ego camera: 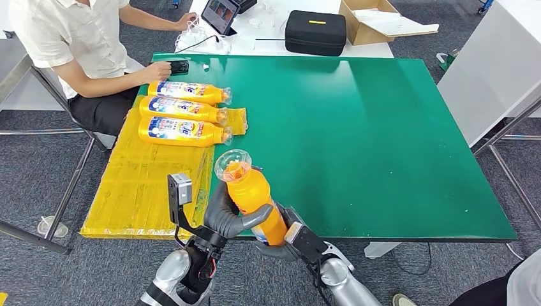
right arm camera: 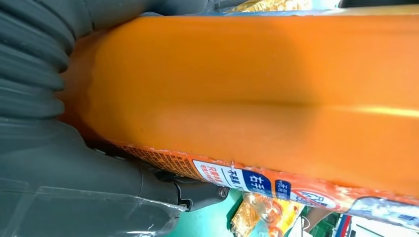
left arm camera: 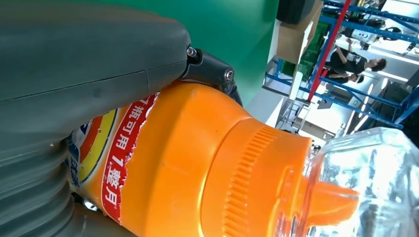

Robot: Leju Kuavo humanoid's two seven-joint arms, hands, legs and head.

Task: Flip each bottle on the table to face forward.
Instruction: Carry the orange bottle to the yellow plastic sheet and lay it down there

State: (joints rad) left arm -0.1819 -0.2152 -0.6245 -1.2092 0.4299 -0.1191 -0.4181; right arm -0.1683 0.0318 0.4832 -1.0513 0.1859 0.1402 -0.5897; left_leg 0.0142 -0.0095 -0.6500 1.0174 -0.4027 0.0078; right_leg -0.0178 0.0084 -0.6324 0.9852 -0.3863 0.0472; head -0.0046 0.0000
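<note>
An orange bottle (ego camera: 254, 191) with a clear cap (ego camera: 232, 164) is held tilted above the near edge of the green table (ego camera: 357, 127). My left hand (ego camera: 224, 215) grips its upper body, thumb across the front. My right hand (ego camera: 287, 239) holds its lower end from below. The left wrist view shows the orange bottle (left arm camera: 197, 163) with its label and clear cap (left arm camera: 365, 182) close up; the right wrist view shows the orange bottle (right arm camera: 257, 89) by its plain side. Three more orange bottles (ego camera: 184, 131) lie side by side with labels up on the yellow mat (ego camera: 140, 185).
A person (ego camera: 76, 44) sits at the far left corner with a hand on a dark phone (ego camera: 178, 65). A black case (ego camera: 315, 32), a tablet (ego camera: 220, 14) and a cardboard box (ego camera: 376, 22) stand on the white table behind. A white table (ego camera: 491, 70) is to the right.
</note>
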